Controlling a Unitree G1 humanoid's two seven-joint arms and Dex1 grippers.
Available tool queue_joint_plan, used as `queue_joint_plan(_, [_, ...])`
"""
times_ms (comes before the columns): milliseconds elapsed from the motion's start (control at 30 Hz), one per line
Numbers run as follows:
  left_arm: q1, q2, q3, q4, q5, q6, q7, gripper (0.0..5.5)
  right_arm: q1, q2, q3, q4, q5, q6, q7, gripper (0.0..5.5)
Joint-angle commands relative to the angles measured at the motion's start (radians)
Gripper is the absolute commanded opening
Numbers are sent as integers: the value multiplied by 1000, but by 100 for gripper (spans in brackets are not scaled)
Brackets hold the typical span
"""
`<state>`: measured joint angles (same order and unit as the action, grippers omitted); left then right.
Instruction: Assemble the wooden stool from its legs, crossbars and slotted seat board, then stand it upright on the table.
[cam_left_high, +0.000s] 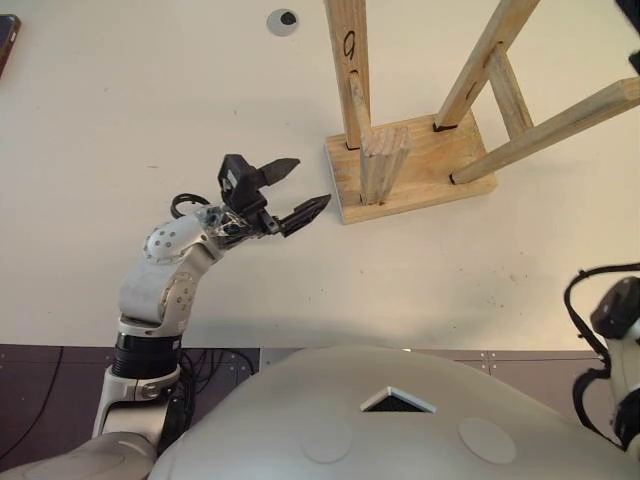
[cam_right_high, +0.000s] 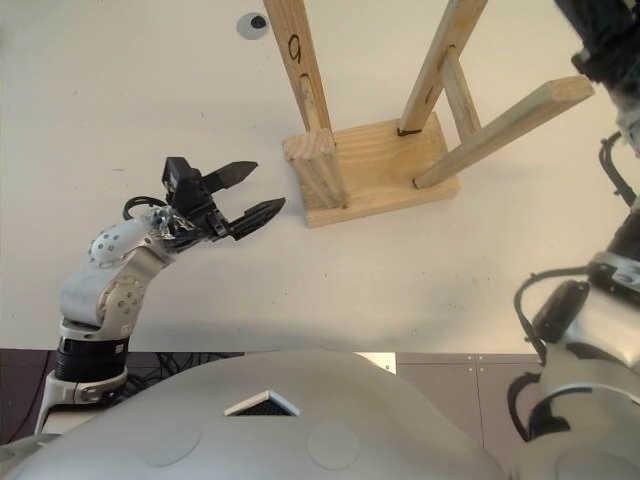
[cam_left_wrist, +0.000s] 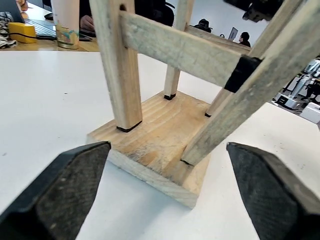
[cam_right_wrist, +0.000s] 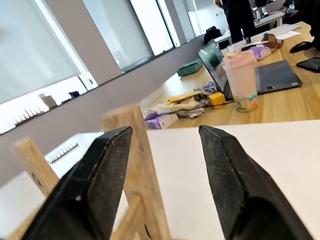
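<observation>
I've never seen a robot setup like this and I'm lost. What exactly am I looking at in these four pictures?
This is a humanoid robot with two arms, each ending in a two-finger gripper. Two pictures come from cameras in its head, looking down on a white table. The other two come from wrist cameras; the dark wedges there are gripper fingers. On the table a wooden stool stands upside down: seat board flat, legs up, joined by crossbars. The left gripper is open beside the seat board's corner; the right gripper is open near the leg tops. Neither seems to hold anything.
</observation>
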<state>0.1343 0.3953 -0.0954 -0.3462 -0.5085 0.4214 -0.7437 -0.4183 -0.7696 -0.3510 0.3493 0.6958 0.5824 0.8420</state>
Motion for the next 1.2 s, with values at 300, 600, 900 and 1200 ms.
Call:
queue_joint_plan(300, [-159,-43,-115,124,48,14,-28,428,82,-4,398,28,-345,-372,482,246])
queue_joint_plan(600, [-222,4,-121,258,105,-41,-117,329,105,30,508,62,-444,-426,550,248])
queue_joint_plan(900, [-274,73,-111,325,117,-57,-254,327,144,-14,508,104,-468,-473,607,367])
queue_joint_plan(1200, [-290,105,-69,320,57,5,-324,300,282,-2,435,-197,-286,-181,578,370])
